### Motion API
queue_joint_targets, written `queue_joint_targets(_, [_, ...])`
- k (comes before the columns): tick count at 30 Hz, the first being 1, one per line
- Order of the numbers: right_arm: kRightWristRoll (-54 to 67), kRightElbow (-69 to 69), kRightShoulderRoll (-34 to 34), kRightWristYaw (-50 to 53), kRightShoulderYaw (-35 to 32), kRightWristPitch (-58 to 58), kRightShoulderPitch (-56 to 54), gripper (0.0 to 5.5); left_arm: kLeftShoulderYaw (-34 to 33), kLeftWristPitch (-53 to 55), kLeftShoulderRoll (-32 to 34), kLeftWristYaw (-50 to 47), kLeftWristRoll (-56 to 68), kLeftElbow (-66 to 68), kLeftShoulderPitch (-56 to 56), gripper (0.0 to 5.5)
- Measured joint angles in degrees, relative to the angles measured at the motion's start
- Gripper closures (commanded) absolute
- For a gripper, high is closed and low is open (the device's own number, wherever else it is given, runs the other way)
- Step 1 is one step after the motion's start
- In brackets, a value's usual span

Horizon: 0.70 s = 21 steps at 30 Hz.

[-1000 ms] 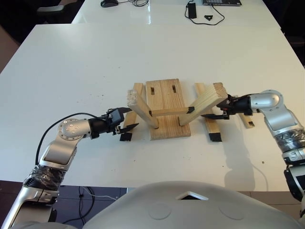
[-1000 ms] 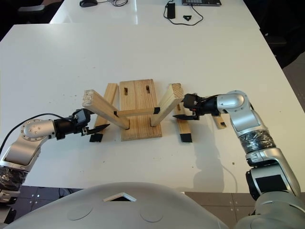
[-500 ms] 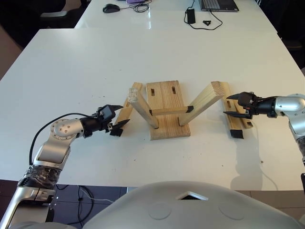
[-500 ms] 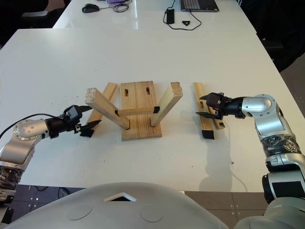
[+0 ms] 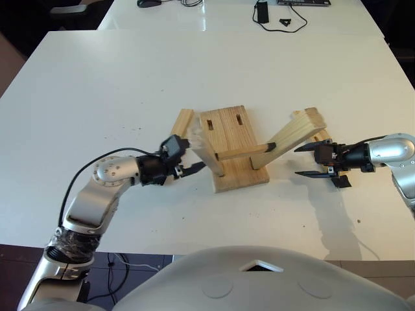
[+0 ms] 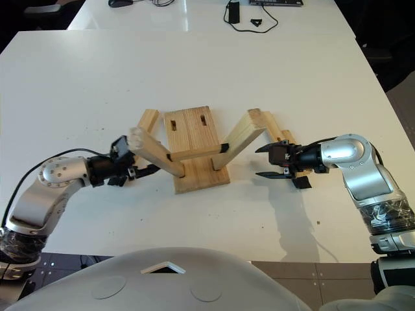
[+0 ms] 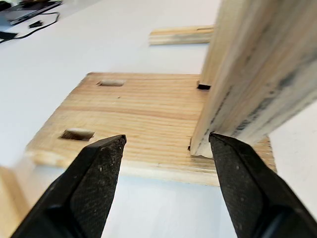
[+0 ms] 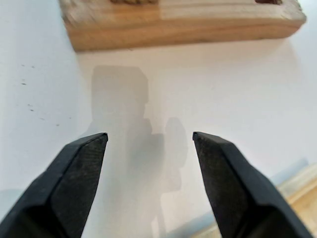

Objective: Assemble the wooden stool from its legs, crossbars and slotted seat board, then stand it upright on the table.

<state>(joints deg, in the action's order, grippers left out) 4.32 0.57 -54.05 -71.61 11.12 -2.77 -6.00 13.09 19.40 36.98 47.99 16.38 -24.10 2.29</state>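
Left wrist view: the left gripper (image 7: 166, 141) gapes wide and empty, close beside the tilted pale wooden leg (image 7: 257, 84) standing on the pale slotted wooden seat board (image 7: 124, 114) mid-table. Equally spread and empty, the right gripper (image 5: 308, 161) hovers near the right splayed leg (image 5: 293, 133). Probably stiff, light pine, loosely joined by the crossbar (image 5: 241, 154); grip legs across flat faces. A loose wooden slat (image 5: 182, 122) lies left of the board, and a black-tipped piece (image 5: 340, 182) beside the right gripper may obstruct

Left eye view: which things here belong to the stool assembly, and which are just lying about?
Job: seat board; left leg; right leg; crossbar; loose wooden piece beside the board.
Lying about: mouse and power adapter with its cable, on the far table.
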Motion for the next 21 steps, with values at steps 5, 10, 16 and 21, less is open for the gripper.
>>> queue_joint_targets(5, [0.05,0.11,-0.16,-2.69,0.62,0.58,0.26,2.33,5.66,1.49,-3.54,-0.29,-2.65,-0.06,-3.79,2.37])
queue_joint_targets(10, [1.06,-1.93,-0.01,-3.88,0.62,2.71,0.58,2.33,7.41,6.82,-8.05,-0.4,0.11,-0.9,-8.35,2.37])
queue_joint_targets(16, [3.78,-3.85,3.86,-3.16,1.12,5.68,0.13,2.33,5.13,11.07,-7.89,1.68,6.81,-5.44,-9.69,2.37])
queue_joint_targets(21, [1.62,-0.43,6.61,-1.0,2.73,4.87,-3.15,2.33,5.44,11.63,-7.94,1.73,7.13,-5.16,-10.52,2.37])
